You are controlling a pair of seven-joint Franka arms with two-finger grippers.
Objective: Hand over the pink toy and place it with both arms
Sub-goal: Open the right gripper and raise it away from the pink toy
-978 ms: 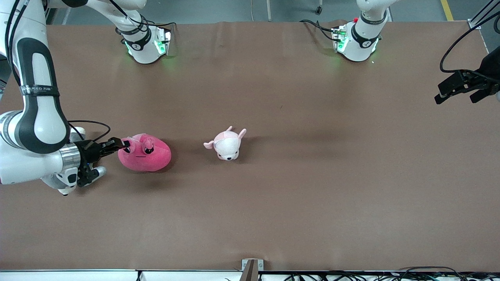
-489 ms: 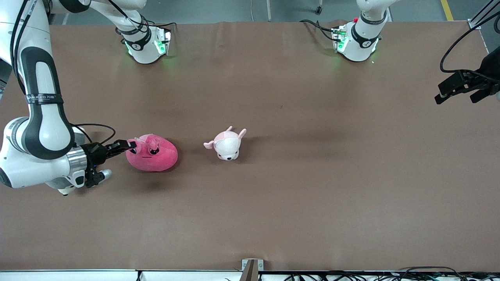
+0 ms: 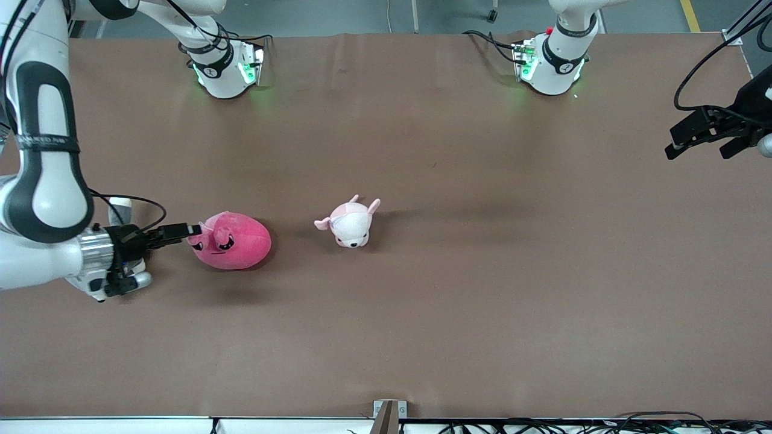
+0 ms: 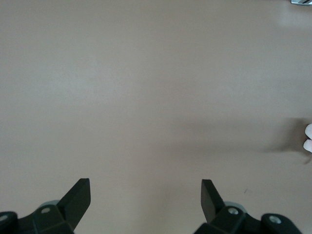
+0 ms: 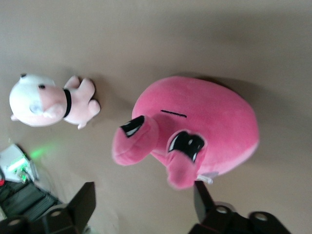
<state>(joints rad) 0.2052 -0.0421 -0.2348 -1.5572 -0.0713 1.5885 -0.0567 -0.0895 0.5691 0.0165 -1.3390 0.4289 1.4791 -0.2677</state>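
Note:
The pink toy (image 3: 232, 242) lies on the brown table (image 3: 422, 337) toward the right arm's end, black sleepy eyes facing the front camera. My right gripper (image 3: 188, 231) stands open just beside the toy's bumps, holding nothing. In the right wrist view the pink toy (image 5: 204, 124) fills the middle. There the right gripper (image 5: 146, 200) has its jaws spread wide, and one finger sits next to a bump and the white tag. My left gripper (image 3: 699, 135) hangs open and waits over the left arm's end of the table. In its own view the left gripper (image 4: 145, 192) has only bare table between its fingers.
A small pale pink-and-white animal plush (image 3: 350, 222) lies near the table's middle, beside the pink toy on the side toward the left arm; it also shows in the right wrist view (image 5: 46, 100). The arm bases (image 3: 226, 69) (image 3: 552, 66) stand at the table's edge farthest from the front camera.
My right gripper went from shut on the toy's bump to open and drew back a little. The toy turned a little but stayed about where it was on the table. The left gripper barely moved.

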